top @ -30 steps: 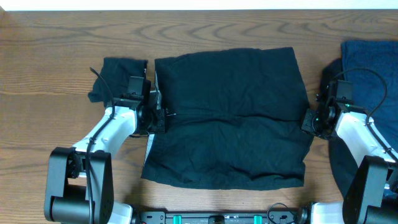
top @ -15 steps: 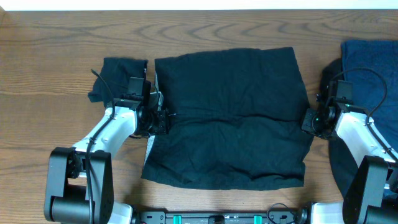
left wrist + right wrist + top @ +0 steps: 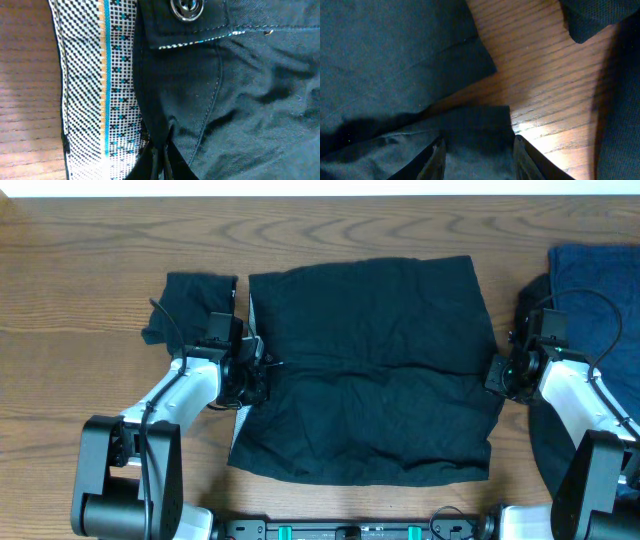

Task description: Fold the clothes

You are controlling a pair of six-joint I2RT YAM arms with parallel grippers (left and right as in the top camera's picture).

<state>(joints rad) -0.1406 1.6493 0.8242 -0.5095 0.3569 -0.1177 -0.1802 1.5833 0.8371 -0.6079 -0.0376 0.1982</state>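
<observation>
1. Nearest the robot, the black garment point(image 3: 370, 370) lies spread flat at the middle of the wooden table point(image 3: 80, 260). Its near hem stops just ahead of the arm bases, and its surface is lightly creased, with a fold line across the middle.
2. At the garment's left edge sits the left gripper point(image 3: 260, 371). Only the left wrist view shows its fingertips point(image 3: 159, 160) pressed tight together on a raised ridge of black fabric.
3. That close view alone reveals a checked black-and-white lining point(image 3: 95, 85) striped orange and blue, and a metal snap point(image 3: 186, 7) on the dark cloth. From overhead the lining is just a pale sliver at the left edge.
4. At the right edge, the right gripper point(image 3: 496, 376) meets the cloth. Its wrist view shows fingers point(image 3: 437, 157) standing partly apart, with a corner of black fabric lying between them on the wood.
5. Farther back, a small dark cloth point(image 3: 190, 305) lies crumpled just beside the garment's far left corner.
6. A navy-blue cloth point(image 3: 590, 280) lies at the table's right side, beyond the right arm.
</observation>
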